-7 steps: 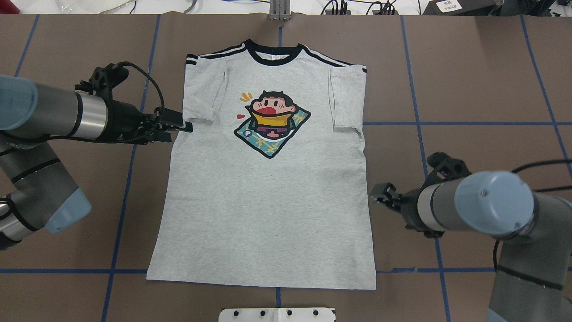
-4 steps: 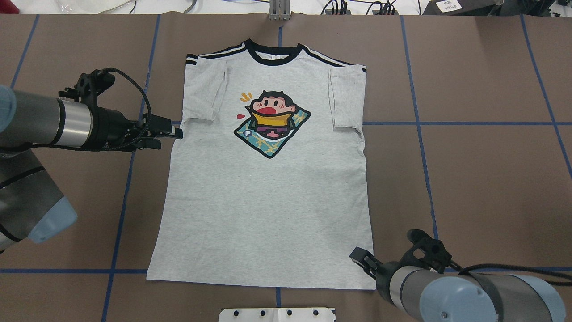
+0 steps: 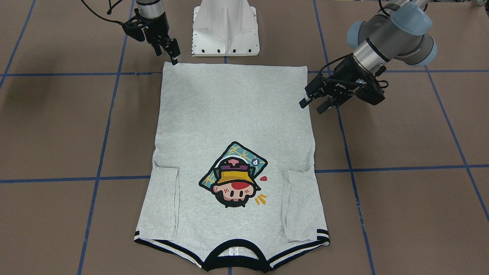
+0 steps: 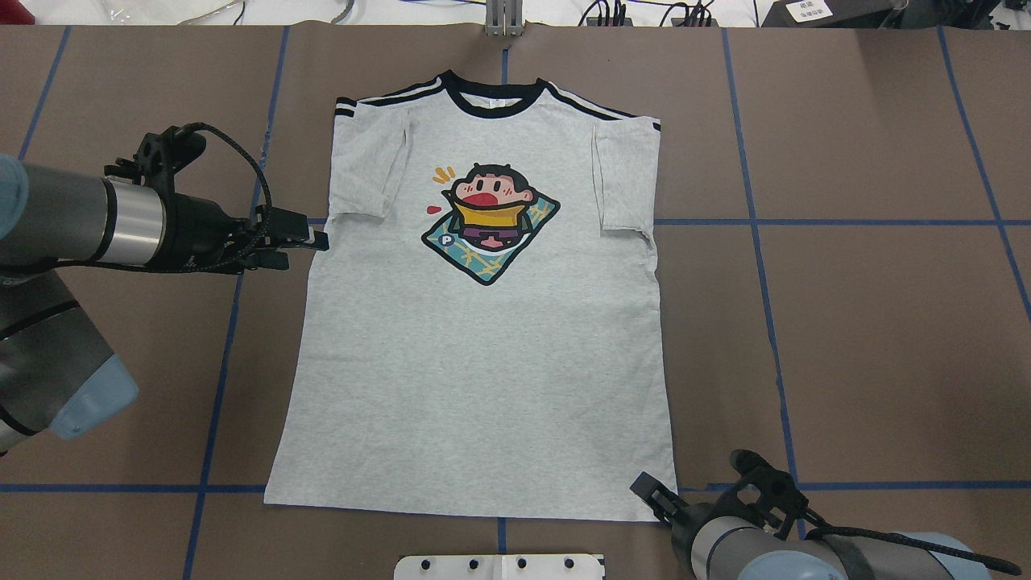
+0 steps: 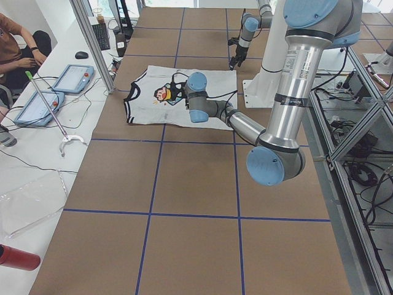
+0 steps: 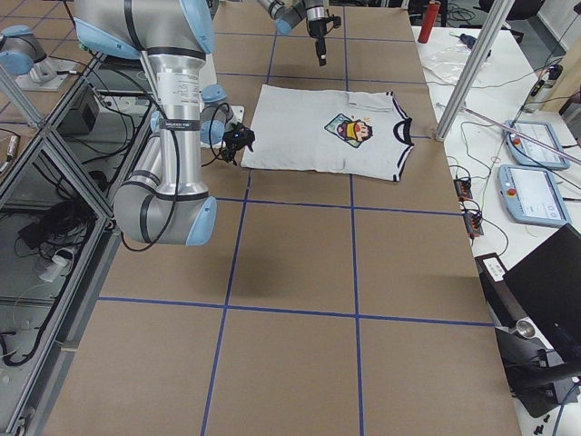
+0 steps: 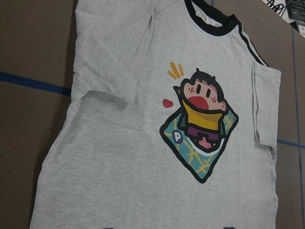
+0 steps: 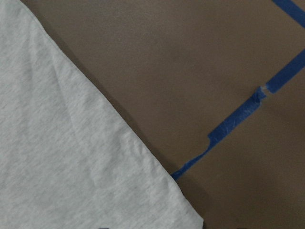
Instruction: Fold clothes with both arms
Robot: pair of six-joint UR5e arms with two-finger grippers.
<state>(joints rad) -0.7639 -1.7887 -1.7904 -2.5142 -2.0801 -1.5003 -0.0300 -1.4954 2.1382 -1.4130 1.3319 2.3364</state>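
The light grey T-shirt (image 4: 483, 346) lies flat, print up, both sleeves folded in, collar at the far side of the brown table. My left gripper (image 4: 318, 238) hovers open and empty just off the shirt's left side edge, below the folded sleeve; it also shows in the front view (image 3: 311, 106). My right gripper (image 4: 644, 487) is low at the shirt's near right hem corner, seemingly open and empty, and shows in the front view (image 3: 174, 59). The left wrist view looks onto the printed front (image 7: 143, 143). The right wrist view shows the hem corner (image 8: 57, 157).
The white pedestal block (image 4: 499, 566) stands just behind the hem at the near table edge. Blue tape lines (image 4: 846, 221) cross the brown table. Side tables with tablets (image 5: 67, 77) and a seated person (image 5: 18, 49) lie beyond the collar end.
My right gripper has moved from beside the shirt's right edge back to the near right hem corner. My left gripper has drawn slightly left, off the shirt's edge.
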